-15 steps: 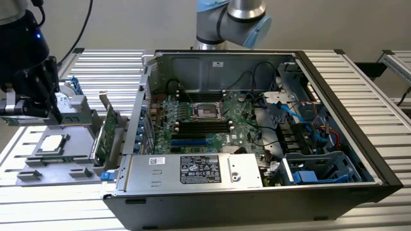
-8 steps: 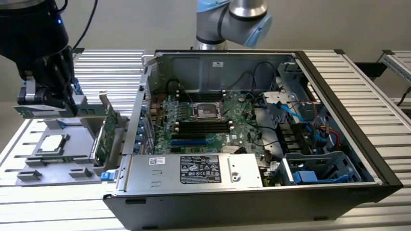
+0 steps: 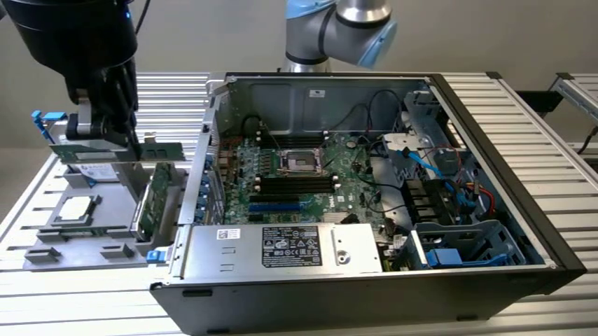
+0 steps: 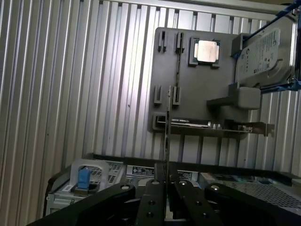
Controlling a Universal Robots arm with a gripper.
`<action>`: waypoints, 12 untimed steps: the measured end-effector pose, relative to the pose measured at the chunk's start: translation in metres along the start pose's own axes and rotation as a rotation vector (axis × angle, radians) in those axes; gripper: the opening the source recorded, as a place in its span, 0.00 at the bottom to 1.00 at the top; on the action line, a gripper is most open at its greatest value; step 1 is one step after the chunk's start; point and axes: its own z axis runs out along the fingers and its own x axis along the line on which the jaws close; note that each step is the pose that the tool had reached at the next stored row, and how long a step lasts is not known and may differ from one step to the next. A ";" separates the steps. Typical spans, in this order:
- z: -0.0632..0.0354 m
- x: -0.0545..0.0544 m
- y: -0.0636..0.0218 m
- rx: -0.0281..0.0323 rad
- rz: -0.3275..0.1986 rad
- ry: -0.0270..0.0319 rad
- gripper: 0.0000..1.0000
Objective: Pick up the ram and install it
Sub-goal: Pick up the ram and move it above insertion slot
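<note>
Slatted table (image 3: pixel 528 115), one claw (image 3: pixel 106 140) gripping one ram (image 3: pixel 161 151)

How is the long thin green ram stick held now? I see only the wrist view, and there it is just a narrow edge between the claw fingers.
Observer: In the exterior view the long thin green ram stick lies level in the black claw, its flat face showing.
Operator: Is it inside the computer already?
Observer: No. It hangs over the grey plastic tray, at the exterior view's left of the open black computer case.
Operator: Where are the slots?
Observer: The long black plastic slots lie mid-case on the green motherboard, beside the square metal processor socket.
</note>
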 end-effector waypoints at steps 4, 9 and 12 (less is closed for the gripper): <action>-0.0046 0.002 -0.0167 0.0002 -0.001 -0.0023 0.14; -0.0079 0.004 -0.0364 0.0004 -0.002 -0.0049 0.14; -0.0092 0.005 -0.0473 0.0006 -0.003 -0.0065 0.14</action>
